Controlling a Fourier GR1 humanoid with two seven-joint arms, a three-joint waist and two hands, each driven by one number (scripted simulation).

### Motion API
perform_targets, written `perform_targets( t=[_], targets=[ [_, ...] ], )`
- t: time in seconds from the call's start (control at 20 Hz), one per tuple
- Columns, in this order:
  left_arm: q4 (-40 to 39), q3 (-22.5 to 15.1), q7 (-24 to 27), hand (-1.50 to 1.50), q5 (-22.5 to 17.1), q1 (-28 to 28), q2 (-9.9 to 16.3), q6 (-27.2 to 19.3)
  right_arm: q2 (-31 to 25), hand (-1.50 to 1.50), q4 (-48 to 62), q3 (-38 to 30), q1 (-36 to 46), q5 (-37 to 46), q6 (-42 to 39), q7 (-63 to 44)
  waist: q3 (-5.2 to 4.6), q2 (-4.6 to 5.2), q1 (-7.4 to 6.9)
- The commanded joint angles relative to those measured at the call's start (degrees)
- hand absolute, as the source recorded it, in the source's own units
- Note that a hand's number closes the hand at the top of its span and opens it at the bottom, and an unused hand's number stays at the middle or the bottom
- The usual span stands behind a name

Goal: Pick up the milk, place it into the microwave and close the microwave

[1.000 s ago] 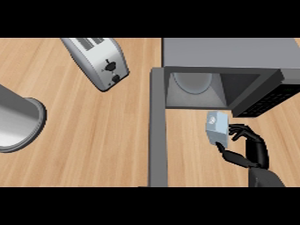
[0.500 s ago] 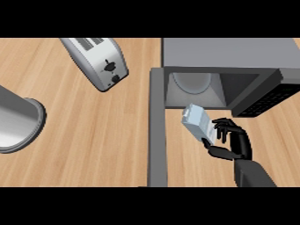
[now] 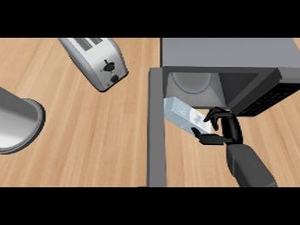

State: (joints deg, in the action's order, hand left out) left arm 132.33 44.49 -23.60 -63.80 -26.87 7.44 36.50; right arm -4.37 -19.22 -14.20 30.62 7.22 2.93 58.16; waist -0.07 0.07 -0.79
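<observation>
Right hand, coming up from the counter's near edge on a grey forearm, has its black fingers and thumb curled round the milk carton, gripping it at the carton's nearer, right-hand end. The carton is tilted, its long side running from the hand up and to the left, and it is held above the counter just in front of the microwave's open mouth, its far end just at the lower edge of the opening. The microwave's door stands swung open, seen edge-on as a long grey strip running toward the near edge, just left of the carton. Beyond the carton, the microwave's pale inside shows, with the dark control panel to its right. Toward the counter's left edge lies a large grey cylinder. Farther back, near the far edge, a silver toaster sits at a slant, left of the microwave.
</observation>
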Motion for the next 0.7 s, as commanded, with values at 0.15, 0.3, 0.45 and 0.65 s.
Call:
perform_targets(
  t=[0.15, 0.3, 0.45, 0.65],
  targets=[
    [-1.1, -0.3, -0.1, -1.5, 2.4, 0.5, -3.9, 3.5, 0.6, 1.5, 2.6, -0.3, 7.5, 0.8, 5.9, -2.1, 0.12, 0.25, -0.68],
    [-3.3, 1.8, 0.6, -1.5, 3.9, 1.3, -3.1, 5.0, -1.6, 1.5, 1.2, -0.9, 12.2, -0.1, 4.5, -8.5, 0.07, 0.06, -0.4],
    [-2.8, 0.1, -0.8, -1.5, 1.7, 2.4, -0.8, 3.9, -6.0, 1.5, 6.9, -3.2, 16.3, -0.5, 3.8, -8.6, 0.22, 0.93, -2.2],
    [-4.1, -1.4, -0.5, -1.5, 3.7, 4.8, -1.9, 3.9, -7.9, 1.5, 9.3, -2.5, 19.4, 0.8, 4.0, -11.0, 0.22, 1.25, -2.58]
  ],
)
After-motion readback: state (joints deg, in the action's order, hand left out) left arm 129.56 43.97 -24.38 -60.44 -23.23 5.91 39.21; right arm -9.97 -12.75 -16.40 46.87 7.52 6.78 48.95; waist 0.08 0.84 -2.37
